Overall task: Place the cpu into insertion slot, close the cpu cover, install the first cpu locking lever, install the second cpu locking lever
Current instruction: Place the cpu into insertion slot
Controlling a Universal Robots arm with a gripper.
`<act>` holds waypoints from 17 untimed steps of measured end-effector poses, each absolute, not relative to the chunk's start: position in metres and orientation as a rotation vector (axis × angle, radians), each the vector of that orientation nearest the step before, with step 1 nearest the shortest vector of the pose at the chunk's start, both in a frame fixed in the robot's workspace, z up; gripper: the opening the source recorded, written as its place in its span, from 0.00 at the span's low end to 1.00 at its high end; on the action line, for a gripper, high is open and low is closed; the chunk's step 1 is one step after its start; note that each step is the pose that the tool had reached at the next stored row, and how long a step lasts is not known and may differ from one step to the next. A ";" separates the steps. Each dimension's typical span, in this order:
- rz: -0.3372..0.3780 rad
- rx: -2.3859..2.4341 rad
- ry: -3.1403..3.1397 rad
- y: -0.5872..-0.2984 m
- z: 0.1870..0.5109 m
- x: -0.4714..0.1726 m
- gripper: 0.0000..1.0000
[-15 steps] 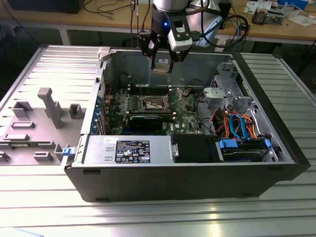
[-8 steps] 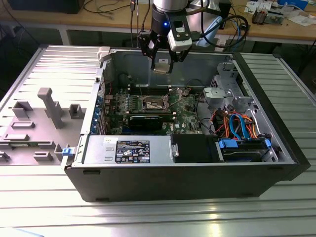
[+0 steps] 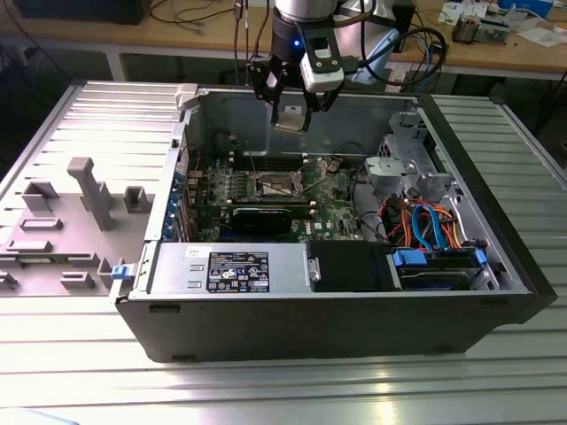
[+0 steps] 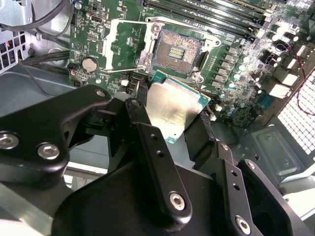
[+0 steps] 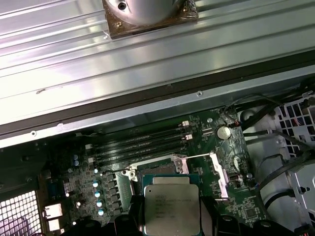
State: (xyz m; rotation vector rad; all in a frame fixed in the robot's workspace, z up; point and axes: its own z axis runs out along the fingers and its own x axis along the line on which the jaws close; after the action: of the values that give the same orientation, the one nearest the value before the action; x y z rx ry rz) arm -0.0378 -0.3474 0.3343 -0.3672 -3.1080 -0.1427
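Gripper clenched on the cpu, which it holds in the air inside the open computer case, above the motherboard and clear of it. In the second wrist view the black fingers pinch the chip by two opposite edges, silvery top showing, just short of the insertion slot. Slot bare, contact field exposed; the cpu cover is swung open to one side. Case also contains a labelled power supply, a long black card and orange and blue cables. Case rests on a ribbed metal table.
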 end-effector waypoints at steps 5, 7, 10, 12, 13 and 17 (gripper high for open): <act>-0.143 -0.381 -3.107 -0.347 0.334 -0.038 0.55; -0.143 -0.389 -3.106 -0.347 0.334 -0.038 0.55; -0.143 -0.397 -3.105 -0.347 0.334 -0.038 0.55; -0.143 -0.400 -3.105 -0.347 0.334 -0.038 0.55; -0.143 -0.402 -3.105 -0.347 0.334 -0.038 0.55; -0.143 -0.409 -3.104 -0.347 0.334 -0.038 0.55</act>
State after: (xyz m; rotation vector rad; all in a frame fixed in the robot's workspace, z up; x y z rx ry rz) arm -0.0379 -0.3474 0.3343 -0.4088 -3.1041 -0.1429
